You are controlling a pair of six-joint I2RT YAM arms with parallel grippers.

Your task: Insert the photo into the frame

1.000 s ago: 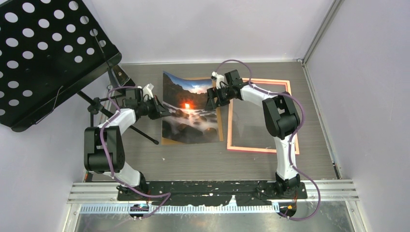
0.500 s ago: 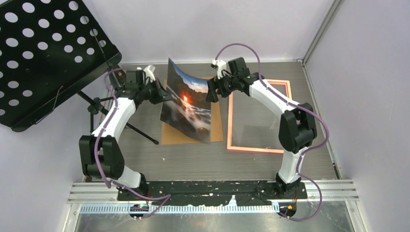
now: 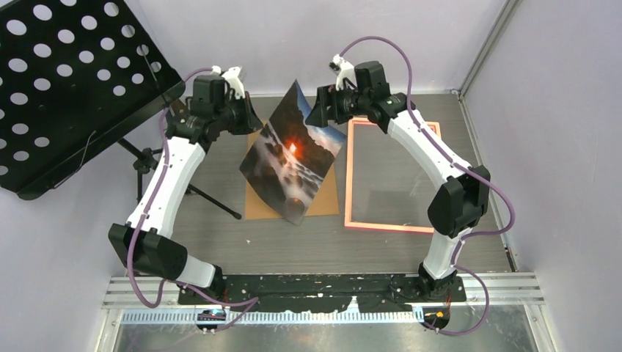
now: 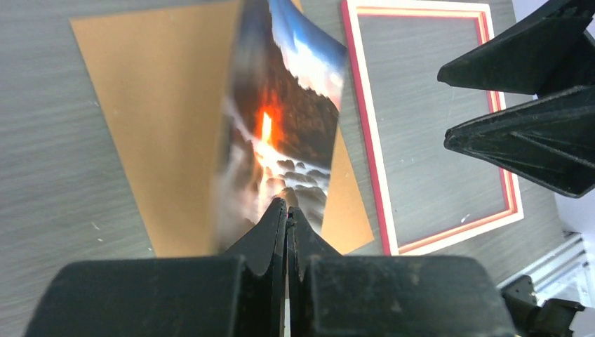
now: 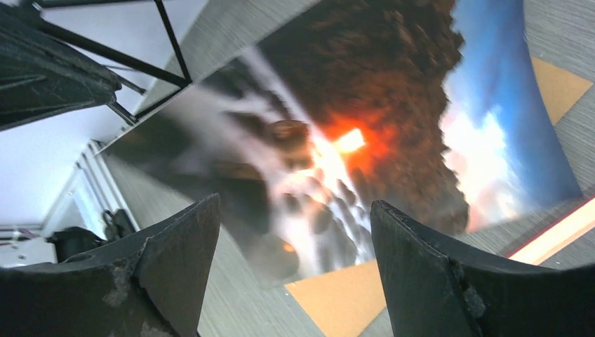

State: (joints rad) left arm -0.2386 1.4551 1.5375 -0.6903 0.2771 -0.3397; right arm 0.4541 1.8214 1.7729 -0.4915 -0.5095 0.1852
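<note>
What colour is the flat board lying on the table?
The board is plain brown, like cardboard. You see it best in the left wrist view.

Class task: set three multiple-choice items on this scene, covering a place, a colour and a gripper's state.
1. Beside the brown board, the frame lies: A on its left; B on its right; C on top.
2. The frame's rim is: A green; B black; C pink-orange.
3. The right gripper, beside the photo, is: A open; B shut on it; C shut on the frame.
1 B: the top view shows it there. 2 C: its rim shows that colour. 3 A: its fingers stand apart; neither gripper pinches the photo.
</note>
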